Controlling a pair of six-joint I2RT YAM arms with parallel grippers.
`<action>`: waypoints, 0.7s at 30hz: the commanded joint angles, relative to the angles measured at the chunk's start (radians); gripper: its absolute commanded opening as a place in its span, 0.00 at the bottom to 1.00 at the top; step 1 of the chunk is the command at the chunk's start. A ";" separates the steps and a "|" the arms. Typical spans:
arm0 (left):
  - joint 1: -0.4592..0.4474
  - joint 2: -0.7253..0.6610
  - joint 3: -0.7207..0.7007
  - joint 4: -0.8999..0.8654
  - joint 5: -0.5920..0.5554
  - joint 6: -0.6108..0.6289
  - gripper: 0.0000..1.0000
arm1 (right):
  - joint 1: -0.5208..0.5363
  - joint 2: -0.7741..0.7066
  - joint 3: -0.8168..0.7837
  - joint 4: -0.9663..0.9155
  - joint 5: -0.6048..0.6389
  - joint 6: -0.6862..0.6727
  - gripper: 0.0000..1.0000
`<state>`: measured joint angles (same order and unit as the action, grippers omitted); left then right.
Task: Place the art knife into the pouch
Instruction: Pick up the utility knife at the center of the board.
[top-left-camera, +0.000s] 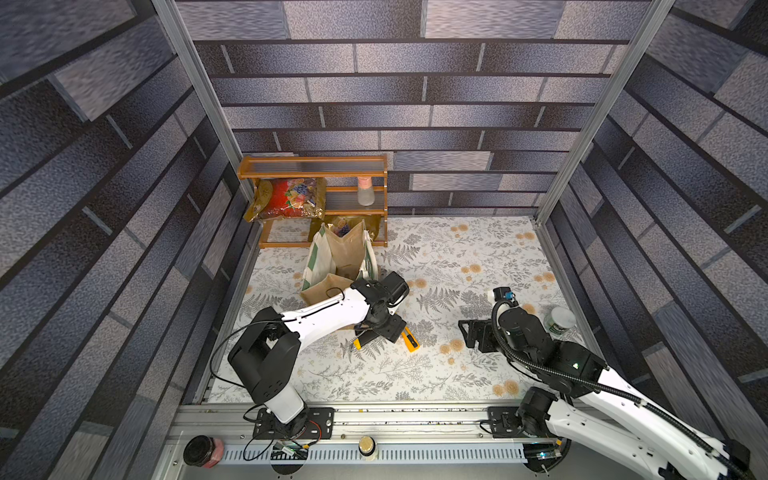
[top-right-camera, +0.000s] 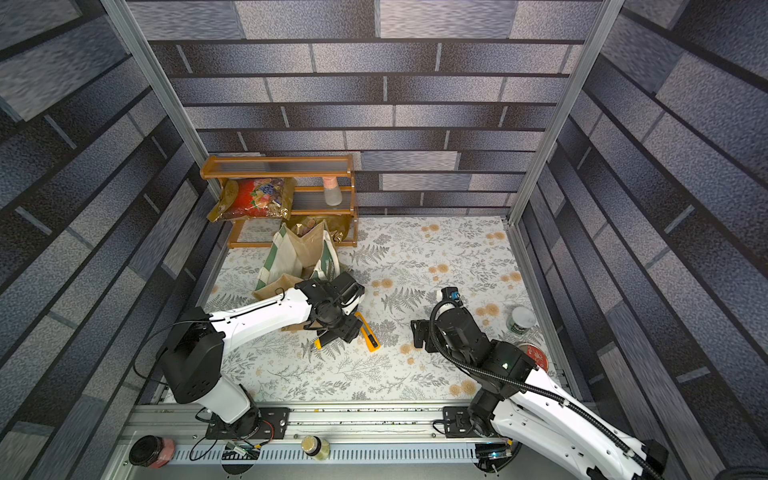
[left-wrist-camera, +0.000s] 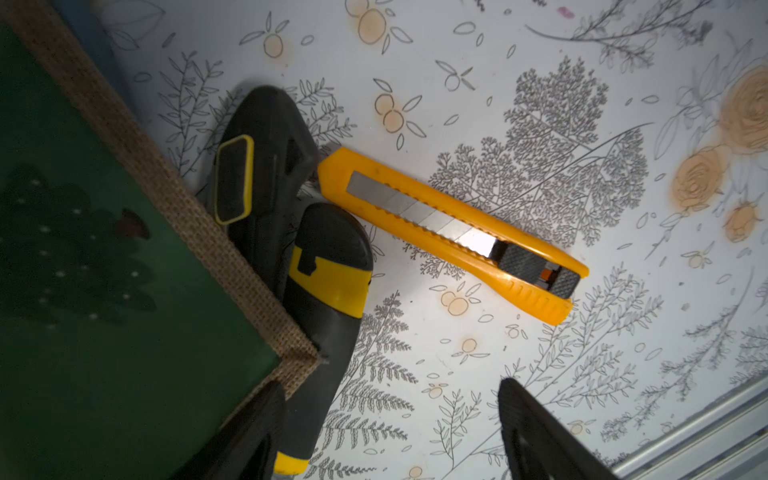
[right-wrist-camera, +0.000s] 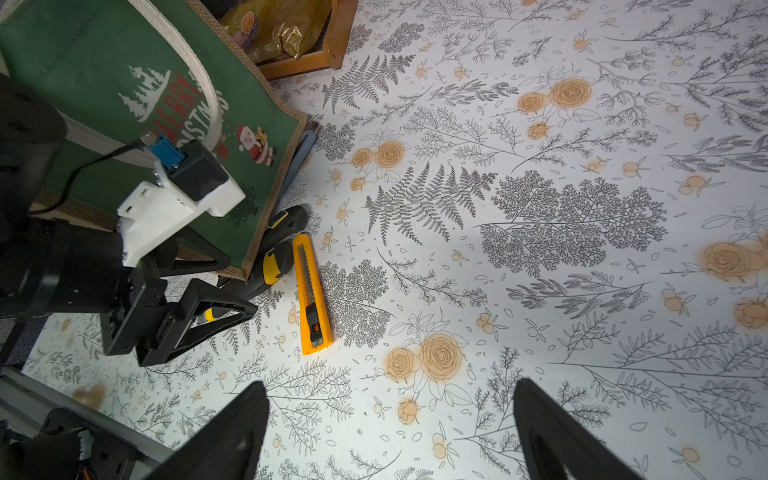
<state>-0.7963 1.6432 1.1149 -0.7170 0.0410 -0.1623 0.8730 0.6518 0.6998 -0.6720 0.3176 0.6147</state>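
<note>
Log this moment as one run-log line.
left gripper: open, over black-and-yellow tool beside pouch | art knife: flat on table, unheld, outside pouch | right gripper: open, empty

Bright light washes the table pale; the green panel of the pouch lies in dim shadow; both top views bend at the edges.

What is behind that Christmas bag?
A wooden shelf; on its bottom level a gold snack bag peeks out, partly covered by the pouch.
</note>
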 joint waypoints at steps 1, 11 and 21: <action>-0.020 0.029 -0.008 -0.001 -0.071 0.026 0.82 | 0.004 -0.007 -0.014 -0.022 0.023 0.017 0.94; -0.038 0.102 0.013 0.042 -0.097 0.009 0.80 | 0.004 -0.010 -0.028 -0.020 0.014 0.019 0.95; -0.035 0.164 0.032 0.056 -0.169 0.005 0.83 | 0.004 -0.021 -0.033 -0.029 0.020 0.019 0.95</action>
<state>-0.8345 1.7840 1.1404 -0.6548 -0.1001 -0.1600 0.8730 0.6407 0.6823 -0.6758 0.3172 0.6216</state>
